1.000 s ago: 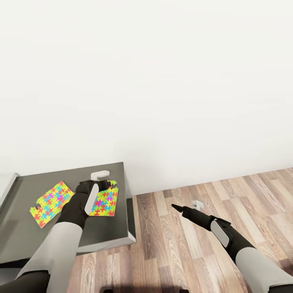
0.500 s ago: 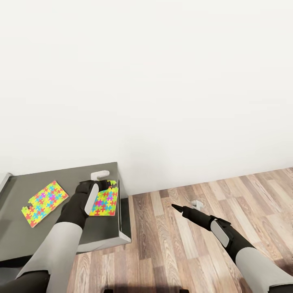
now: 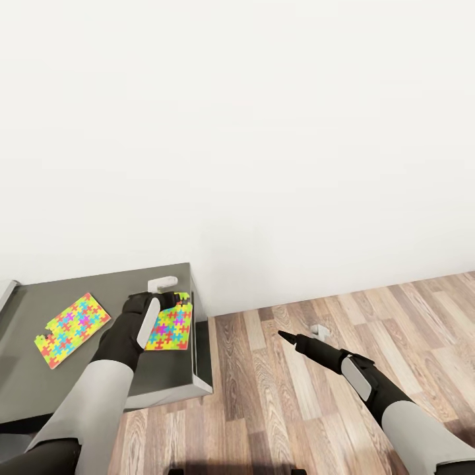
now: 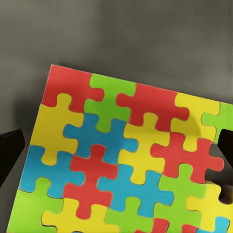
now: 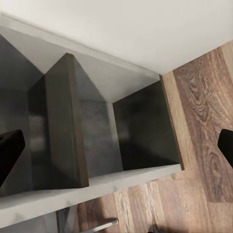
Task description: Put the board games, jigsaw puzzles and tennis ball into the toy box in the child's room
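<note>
Of two jigsaw puzzles, one lies flat on the dark grey cabinet top [image 3: 26,376]. It rests to the left, free of both arms. The other puzzle [image 3: 170,328] is by the cabinet's right edge, held in my left gripper [image 3: 168,301]. The left wrist view looks straight down on this puzzle [image 4: 121,160], with my left gripper's dark fingertips [image 4: 9,150] spread wide to either side. My right gripper [image 3: 284,336] hangs open over the wood floor, away from the cabinet, holding nothing.
A plain white wall stands right behind the cabinet. Wood plank floor [image 3: 369,316] stretches to the right. The right wrist view faces the cabinet's open dark compartments [image 5: 97,136] and a strip of floor [image 5: 204,97]. A pale grey edge [image 3: 5,291] shows at far left.
A second ago the cabinet and the left puzzle sat further right in the picture. The puzzle in my left gripper kept its place there and is now nearer the cabinet's right edge.
</note>
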Tool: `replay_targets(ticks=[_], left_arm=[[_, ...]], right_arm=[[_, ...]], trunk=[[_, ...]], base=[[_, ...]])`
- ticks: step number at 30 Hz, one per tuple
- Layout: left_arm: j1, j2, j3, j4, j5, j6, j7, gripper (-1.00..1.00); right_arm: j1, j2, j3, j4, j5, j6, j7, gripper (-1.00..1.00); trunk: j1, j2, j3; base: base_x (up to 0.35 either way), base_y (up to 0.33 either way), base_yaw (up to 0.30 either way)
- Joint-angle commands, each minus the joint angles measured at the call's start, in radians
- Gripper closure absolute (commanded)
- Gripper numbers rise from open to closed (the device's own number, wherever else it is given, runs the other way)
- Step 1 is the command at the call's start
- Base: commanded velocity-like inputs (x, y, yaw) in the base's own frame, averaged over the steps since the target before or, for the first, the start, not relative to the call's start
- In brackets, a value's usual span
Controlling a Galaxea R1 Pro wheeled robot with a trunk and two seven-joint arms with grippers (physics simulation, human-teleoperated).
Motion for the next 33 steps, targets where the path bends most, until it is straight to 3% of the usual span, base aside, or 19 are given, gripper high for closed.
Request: replay_targets(ticks=[1,33], left_arm=[[0.000,-0.001,0.002,0.062,0.015,0.003,0.006,-1.00],[0.000,-0.001,0.002,0.062,0.015,0.004,0.006,-1.00]], right_arm=[[-0.001,-0.001,0.005,-0.001,-0.010,0.007,0.000,-1.00],[-0.001,-0.002,-0.003,-0.001,-0.014,0.008,0.001,-1.00]], trunk=[[0.001,-0.001,-0.002],[0.001,-0.001,-0.002]], base=[[0.000,0.000,0.000],[0.000,0.000,0.000]])
